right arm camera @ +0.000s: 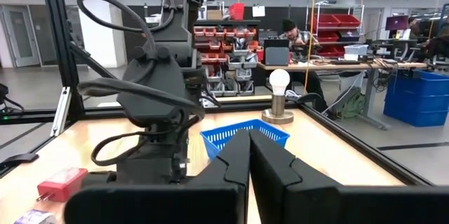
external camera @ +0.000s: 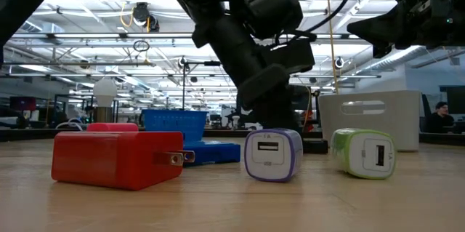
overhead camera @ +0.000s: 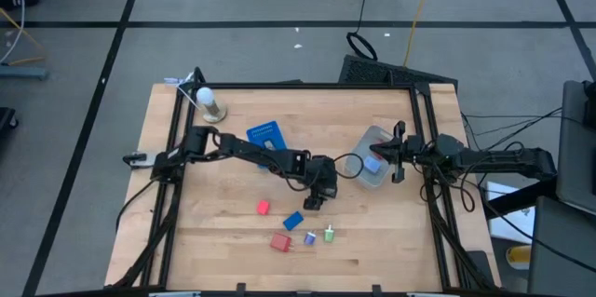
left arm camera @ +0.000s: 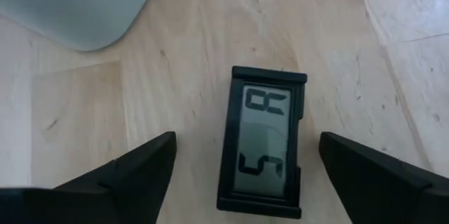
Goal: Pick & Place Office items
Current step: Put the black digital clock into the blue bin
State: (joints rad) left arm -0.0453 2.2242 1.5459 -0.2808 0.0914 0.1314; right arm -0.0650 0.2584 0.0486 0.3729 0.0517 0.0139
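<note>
So the left gripper is out near the middle of the table, pointing down, with its fingers spread wide and nothing held. Right between them, flat on the wood, lies a small black LCD display in a dark frame; it isn't touching either finger, there's bare table on both sides of it. In the high view that black piece is mostly tucked under the gripper, so it barely shows there.

The other office bits sit from about 6 to 8 o'clock of that gripper: a small red block at roughly 8 o'clock, a blue block just beside the gripper at 7, then further toward the front edge a red plug adapter, a purple charger and a green charger in a loose row. From the low view the red adapter has its two prongs sticking out sideways, and the purple and green ones stand side by side, apart from each other.

The blue tray is at about 11 o'clock of the left gripper, well apart, and a light bulb on a base stands near the back left corner.

The right gripper has its fingers pressed together, empty, hanging over the grey translucent bin toward the right side, around 2 o'clock from the left gripper.
</note>
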